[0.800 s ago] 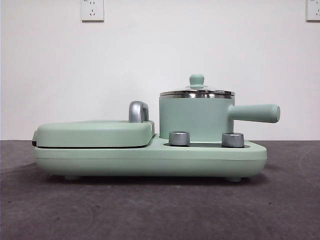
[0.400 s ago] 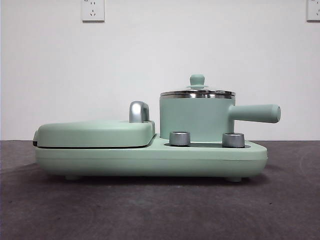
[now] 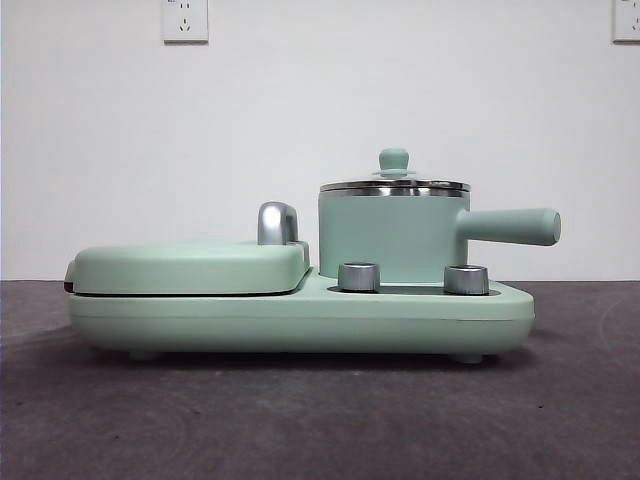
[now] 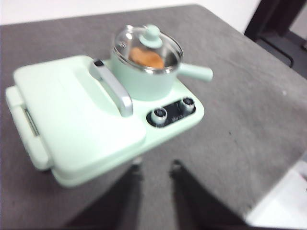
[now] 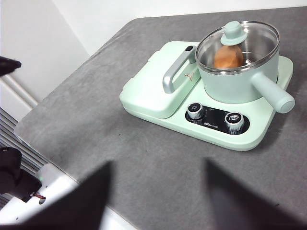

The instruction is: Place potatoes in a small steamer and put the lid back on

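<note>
The small steamer (image 3: 390, 235) stands on the right half of a mint-green cooker, its stubby handle pointing right. The lid (image 3: 394, 186) sits flat on its rim. Through the lid's glass the orange-brown potato (image 5: 229, 56) lies inside the pot, and the left wrist view shows the potato (image 4: 146, 57) under the lid (image 4: 152, 34) too. My left gripper (image 4: 156, 166) hangs back from the cooker over bare table, open by a narrow gap and empty. My right gripper (image 5: 158, 165) is also well back from the steamer (image 5: 240, 86), wide open and empty. Neither arm appears in the front view.
The cooker base (image 3: 300, 320) also carries a flat griddle cover (image 3: 190, 268) with a chrome handle (image 3: 277, 222) and two dials (image 3: 359, 276) on the front. The grey table's edge (image 5: 62, 163) runs close to both grippers. A white wall stands behind.
</note>
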Motion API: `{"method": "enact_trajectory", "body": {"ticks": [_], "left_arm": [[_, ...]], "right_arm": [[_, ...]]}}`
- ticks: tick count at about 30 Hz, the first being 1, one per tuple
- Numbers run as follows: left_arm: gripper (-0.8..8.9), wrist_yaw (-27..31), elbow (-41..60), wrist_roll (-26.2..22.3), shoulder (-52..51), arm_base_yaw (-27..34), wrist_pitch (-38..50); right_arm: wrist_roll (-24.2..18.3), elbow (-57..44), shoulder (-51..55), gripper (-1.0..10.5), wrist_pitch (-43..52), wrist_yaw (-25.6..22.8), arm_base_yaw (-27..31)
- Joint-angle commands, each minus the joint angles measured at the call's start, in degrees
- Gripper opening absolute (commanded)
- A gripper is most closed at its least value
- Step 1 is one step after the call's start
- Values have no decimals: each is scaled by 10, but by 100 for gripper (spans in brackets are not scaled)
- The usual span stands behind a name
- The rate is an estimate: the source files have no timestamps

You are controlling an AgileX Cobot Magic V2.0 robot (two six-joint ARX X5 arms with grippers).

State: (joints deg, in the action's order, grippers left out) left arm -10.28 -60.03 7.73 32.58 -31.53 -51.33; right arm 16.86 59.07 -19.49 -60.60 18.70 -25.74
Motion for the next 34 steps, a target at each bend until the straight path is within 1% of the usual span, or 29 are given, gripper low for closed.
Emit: {"method": "enact_trajectory", "body": {"ticks": [1,3,17,22,24,26,31,34], "left_arm": [[14,2,-6,3,3,-4,26],[15,2,-8,9,3,-4,27],[19,2,-8,9,3,-4,30],[19,2,15,9,-8,2,49],[19,-4,42,9,-24,17,68],[19,-8,87,2,-48,41,111],[19,-8,239,1,-143,143,211],[19,-8,322,0,-201,200,239]], "right_arm": [[-13,5,-3,22,7,1,-3],[-9,5,-3,22,9,3,-3],[-8,5,-3,22,10,6,-3],[-8,5,-3,22,10,6,-3],[-8,5,-3,22,10,6,-3],[-8,5,-3,22,10,6,-3],[-8,5,-3,22,10,6,-3],[-8,5,-3,22,10,5,-3]]}}
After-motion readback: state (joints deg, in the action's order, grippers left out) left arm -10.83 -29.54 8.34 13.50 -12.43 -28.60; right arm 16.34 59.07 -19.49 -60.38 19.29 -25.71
